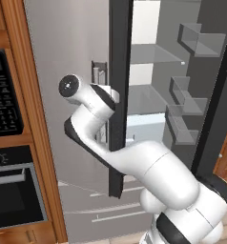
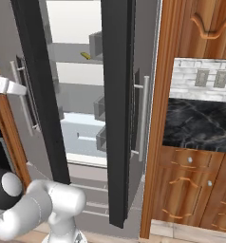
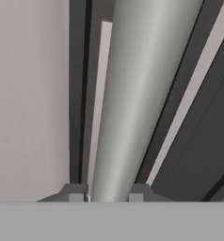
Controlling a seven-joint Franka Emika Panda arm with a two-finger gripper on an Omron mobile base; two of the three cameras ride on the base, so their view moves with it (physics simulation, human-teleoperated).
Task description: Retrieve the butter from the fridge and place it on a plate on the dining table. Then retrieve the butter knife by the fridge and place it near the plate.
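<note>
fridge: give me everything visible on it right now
The fridge is a tall light-grey French-door unit set between wooden cabinets. Both upper doors stand partly open with dark edges, showing a white interior, glass shelves, grey door bins and a small yellow item on a shelf. Drawer fronts sit below. The gripper is shut on the left door's vertical bar handle.

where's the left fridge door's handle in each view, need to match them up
left base view: the left door handle is upper middle, partly behind the white wrist.
right base view: a thin vertical bar near the left edge.
hand view: the wide grey bar up the centre, clamped by the gripper.
shared landmark: the door's dark edge, just right of the handle in both base views.
</note>
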